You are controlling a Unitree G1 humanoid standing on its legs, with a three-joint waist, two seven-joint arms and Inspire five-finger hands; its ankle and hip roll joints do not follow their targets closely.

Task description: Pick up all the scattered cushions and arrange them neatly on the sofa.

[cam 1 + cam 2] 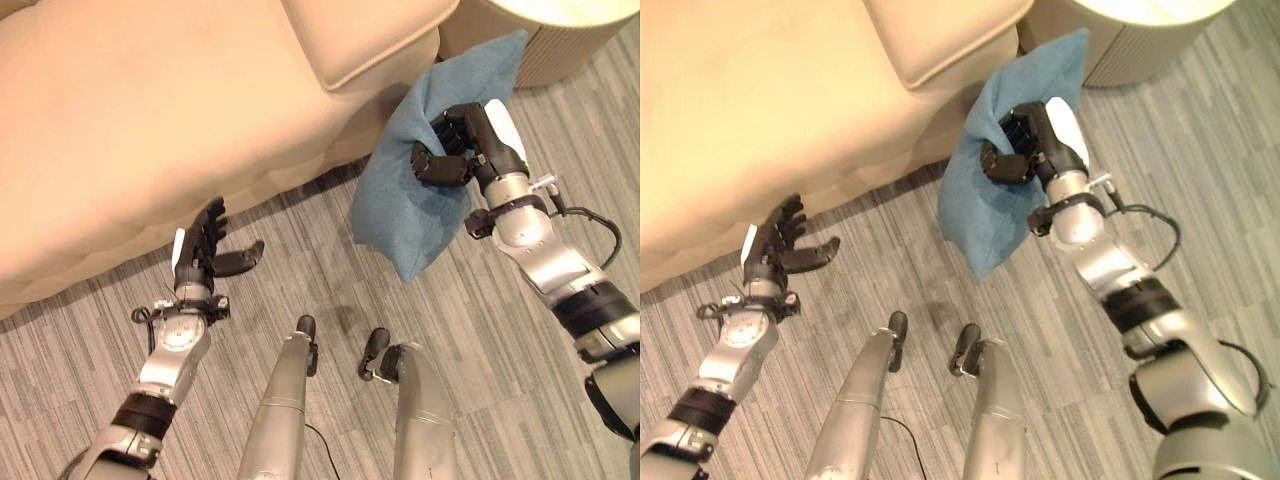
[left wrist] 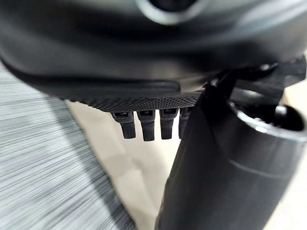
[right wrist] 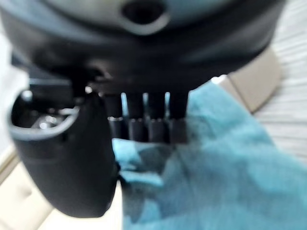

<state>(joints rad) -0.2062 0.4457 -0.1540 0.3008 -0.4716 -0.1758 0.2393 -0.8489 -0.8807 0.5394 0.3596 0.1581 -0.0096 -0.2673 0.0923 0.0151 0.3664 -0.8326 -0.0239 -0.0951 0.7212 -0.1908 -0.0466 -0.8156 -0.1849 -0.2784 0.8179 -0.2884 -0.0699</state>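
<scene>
I see my right hand (image 1: 455, 150) with its fingers curled tight into a blue cushion (image 1: 420, 215), and the cloth bunches under them; the right wrist view shows the same blue fabric pressed between the fingers (image 3: 144, 127) and the thumb. The cushion hangs in the air from this grip, one corner pointing down over the grey striped floor (image 1: 300, 230) and the top corner up near a round ribbed table (image 1: 560, 45). It is just beside the front corner of the beige sofa (image 1: 150, 130), in front of the seat pad, but I cannot tell if it touches the sofa. My left hand (image 1: 205, 250) holds nothing: its fingers are straight and spread, the thumb out to the side. It hovers over the floor, close to the front edge of the sofa.
</scene>
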